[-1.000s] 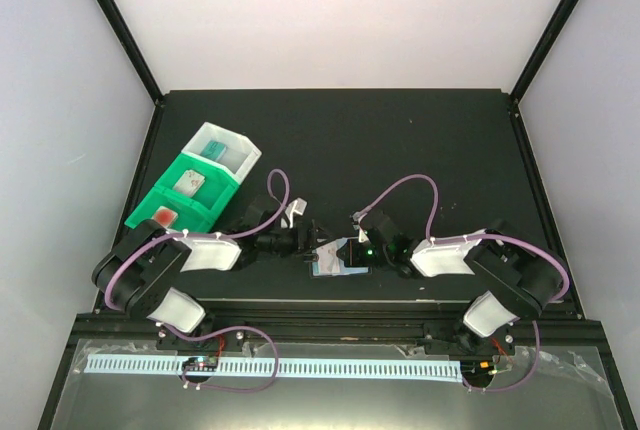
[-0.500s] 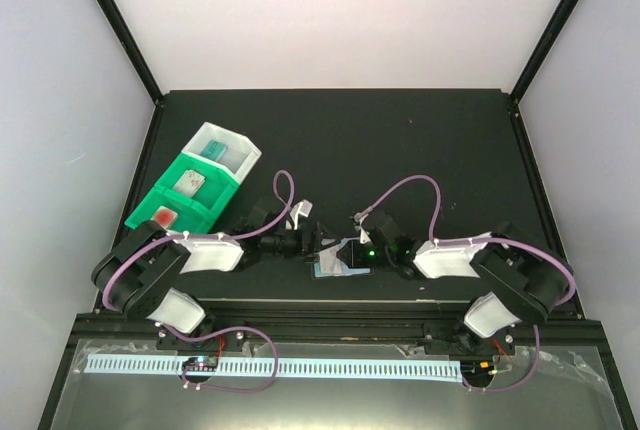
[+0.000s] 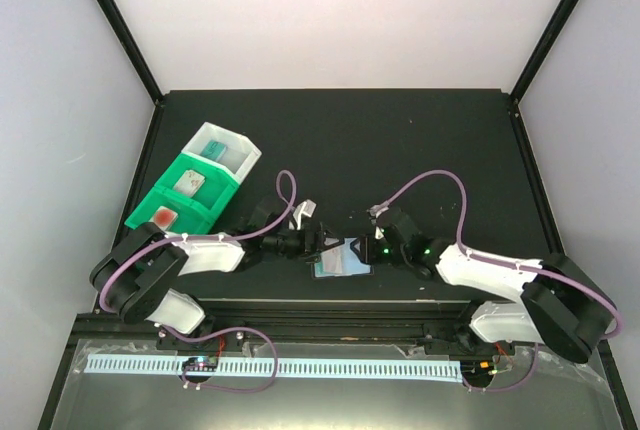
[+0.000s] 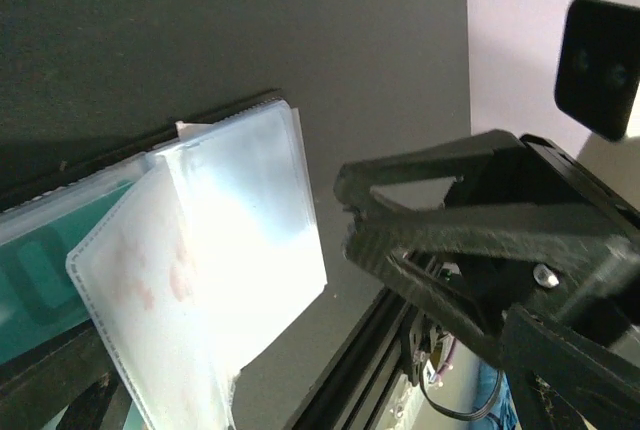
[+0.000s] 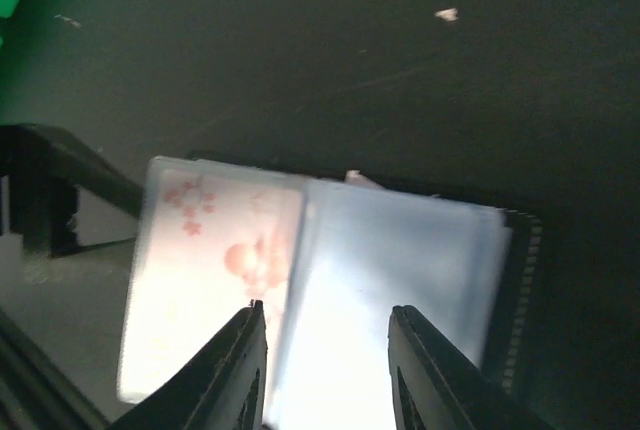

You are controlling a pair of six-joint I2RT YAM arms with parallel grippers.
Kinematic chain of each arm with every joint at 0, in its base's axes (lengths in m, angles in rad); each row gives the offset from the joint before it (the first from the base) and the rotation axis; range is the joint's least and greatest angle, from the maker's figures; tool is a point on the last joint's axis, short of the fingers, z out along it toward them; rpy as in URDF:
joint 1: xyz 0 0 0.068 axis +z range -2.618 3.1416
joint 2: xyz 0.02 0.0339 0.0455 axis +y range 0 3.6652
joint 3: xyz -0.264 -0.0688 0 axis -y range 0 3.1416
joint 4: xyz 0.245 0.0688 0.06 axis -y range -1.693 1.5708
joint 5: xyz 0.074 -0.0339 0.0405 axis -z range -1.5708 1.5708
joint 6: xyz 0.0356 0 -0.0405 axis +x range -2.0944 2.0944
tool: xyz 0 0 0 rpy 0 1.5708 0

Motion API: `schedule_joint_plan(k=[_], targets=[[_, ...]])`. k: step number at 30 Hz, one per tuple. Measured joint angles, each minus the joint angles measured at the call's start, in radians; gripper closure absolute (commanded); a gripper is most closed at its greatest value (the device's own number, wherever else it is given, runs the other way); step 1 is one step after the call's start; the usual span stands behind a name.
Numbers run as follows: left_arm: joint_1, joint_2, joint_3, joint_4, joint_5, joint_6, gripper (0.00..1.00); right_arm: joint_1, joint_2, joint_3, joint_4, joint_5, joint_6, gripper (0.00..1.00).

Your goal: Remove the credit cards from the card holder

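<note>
On the black desk (image 3: 420, 140) the card holder (image 3: 338, 262) is laid open. The left gripper (image 3: 316, 242) is spread wide, the right gripper (image 5: 327, 316) narrowly.

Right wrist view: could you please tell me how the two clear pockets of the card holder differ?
The left pocket shows a card with pink marks through it; the right pocket looks plain pale blue, with no print visible. The left pocket is fanned out away from the black cover edge that shows; the right pocket lies right beside that edge. Both are translucent, rectangular and similar in size.
</note>
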Motion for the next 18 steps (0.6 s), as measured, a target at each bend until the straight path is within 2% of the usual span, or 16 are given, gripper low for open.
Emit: schedule_joint_plan(k=[5,9,18], targets=[[-0.024,0.0,0.019,0.003,-0.001,-0.015,0.01,-0.05,0.002,-0.027,-0.017,0.019,-0.024,0.64],[-0.066,0.016,0.056,0.011,-0.001,-0.025,0.01,-0.062,0.04,-0.058,-0.014,0.017,-0.027,0.68],[-0.117,0.042,0.107,0.033,0.001,-0.041,0.01,-0.063,0.076,-0.079,0.076,-0.012,-0.031,0.74]])
